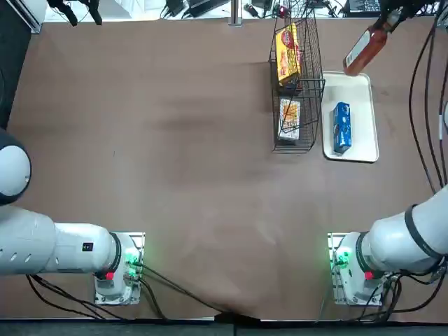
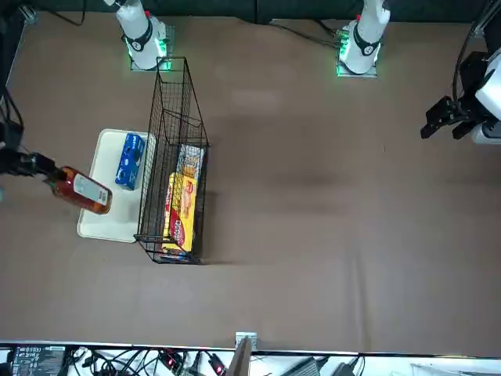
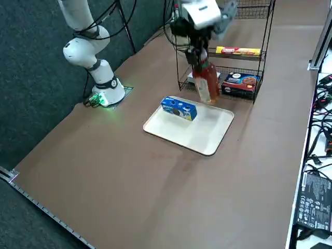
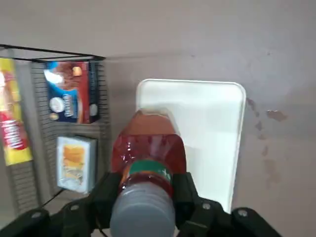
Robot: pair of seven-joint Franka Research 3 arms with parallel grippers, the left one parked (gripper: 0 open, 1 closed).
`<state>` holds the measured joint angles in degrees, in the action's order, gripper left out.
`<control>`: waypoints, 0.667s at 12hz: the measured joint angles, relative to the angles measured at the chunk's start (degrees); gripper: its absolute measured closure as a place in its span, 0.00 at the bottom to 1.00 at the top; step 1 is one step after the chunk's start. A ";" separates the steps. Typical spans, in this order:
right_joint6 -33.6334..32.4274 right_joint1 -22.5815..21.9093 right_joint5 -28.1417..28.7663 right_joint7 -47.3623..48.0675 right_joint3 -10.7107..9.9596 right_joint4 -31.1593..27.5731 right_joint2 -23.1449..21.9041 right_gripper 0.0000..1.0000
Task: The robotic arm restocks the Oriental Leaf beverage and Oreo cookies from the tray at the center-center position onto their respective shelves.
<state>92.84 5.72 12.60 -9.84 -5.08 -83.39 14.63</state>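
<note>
My right gripper (image 1: 387,21) is shut on the neck of the Oriental Leaf beverage (image 1: 364,49), a bottle of red-brown liquid. It hangs tilted in the air over the far end of the white tray (image 1: 353,152), clear of it. The wrist view looks down the bottle (image 4: 148,148), with its cap between my fingers (image 4: 111,195), onto the bare tray (image 4: 212,123). The blue Oreo cookies (image 1: 341,127) lie on the tray's near half, also seen in the side view (image 3: 179,108). The black wire shelves (image 1: 294,84) stand right beside the tray, on its left in the top view.
The shelves hold yellow-and-red snack packets (image 1: 288,54), a dark blue cookie box (image 3: 238,83) and a pale box (image 1: 290,117). Cables and equipment (image 2: 172,362) line the table's far edge. A grey strip (image 3: 317,36) runs along that edge near the rack.
</note>
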 joint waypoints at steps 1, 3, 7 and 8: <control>-1.66 0.27 1.95 0.03 -0.21 0.02 -1.16 0.42; -5.39 1.87 7.62 0.02 -0.38 0.03 -3.22 0.42; -14.25 5.72 18.40 -0.11 -0.47 -0.16 -6.34 0.42; -15.64 6.34 20.28 -0.18 -0.47 -0.57 -6.81 0.42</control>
<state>77.20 12.06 32.88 -10.03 -5.55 -83.96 7.81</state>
